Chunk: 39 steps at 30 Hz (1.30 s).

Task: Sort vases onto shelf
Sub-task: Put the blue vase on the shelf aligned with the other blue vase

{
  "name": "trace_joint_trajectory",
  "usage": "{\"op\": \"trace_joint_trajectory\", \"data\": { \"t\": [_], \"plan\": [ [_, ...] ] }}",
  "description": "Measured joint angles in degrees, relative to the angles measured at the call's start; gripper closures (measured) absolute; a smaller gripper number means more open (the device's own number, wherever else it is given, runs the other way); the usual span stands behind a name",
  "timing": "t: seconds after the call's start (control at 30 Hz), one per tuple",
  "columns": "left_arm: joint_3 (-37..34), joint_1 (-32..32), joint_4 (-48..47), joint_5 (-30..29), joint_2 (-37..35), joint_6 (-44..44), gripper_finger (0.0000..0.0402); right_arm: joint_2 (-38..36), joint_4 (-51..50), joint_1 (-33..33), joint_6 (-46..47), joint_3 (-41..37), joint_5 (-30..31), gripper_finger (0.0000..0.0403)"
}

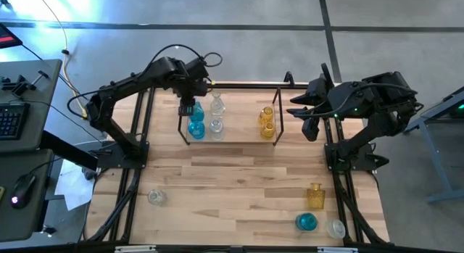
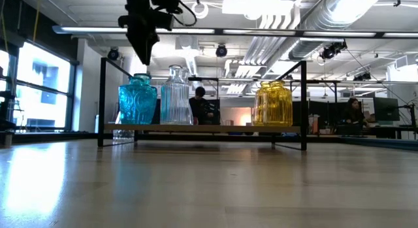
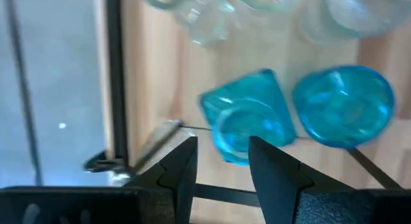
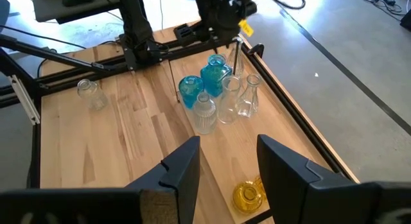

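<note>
While the left gripper (image 3: 221,169) hangs over the left end of the shelf (image 1: 230,141), its fingers stand apart with nothing between them, and the squarish blue vase (image 3: 247,115) sits directly below, upright on the shelf floor. That vase rises straight toward the gripper, mouth up, so a move on it would be a plain vertical one. A rounder blue vase (image 3: 343,105) stands just beside it, with clear vases (image 1: 216,117) next along the shelf and two amber vases (image 1: 267,121) near the right end.

The right gripper (image 4: 226,166) waits off the shelf's right end, its fingers likewise parted and empty.

Four vases are not yet shelved. A clear one (image 1: 156,197) stands alone near the table's (image 1: 232,188) front left corner. An amber bottle (image 1: 315,196), a blue vase (image 1: 307,222) and a clear one (image 1: 336,228) cluster at the front right, the amber one on its side, the other two upright. By my reading the right arm is nearer that cluster, which lies toward the front edge from its gripper, well apart from it; the lone clear vase falls to the left arm
</note>
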Motion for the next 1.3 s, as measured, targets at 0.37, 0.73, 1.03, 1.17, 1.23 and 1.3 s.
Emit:
{"op": "trace_joint_trajectory", "data": {
  "t": [0.37,0.73,1.03,1.17,1.23,1.3],
  "plan": [
    [0.1,3.6,5.6,-2.4,1.3,-0.6,0.0328,0.0,0.1,0.0,0.9,0.0,0.0,0.0267],
    [0.0,6.0,4.5,-2.4,1.6,-2.8,0.0397,0.0,0.1,0.0,1.0,0.0,0.2,0.0267],
    [-0.4,6.3,2.4,0.2,1.6,-3.6,0.0401,0.0,0.1,0.0,0.3,0.0,0.4,0.0267],
    [-0.4,6.3,1.8,0.3,1.6,-4.4,0.0401,0.0,0.1,0.0,0.0,0.0,0.4,0.0267],
    [-0.3,6.3,1.0,0.8,1.6,-4.9,0.0401,0.0,0.1,0.0,0.0,0.0,0.4,0.0267],
    [-0.3,6.3,-0.4,2.8,1.6,-5.1,0.0401,0.0,0.1,0.0,0.0,0.0,0.4,0.0267]
  ]
}}
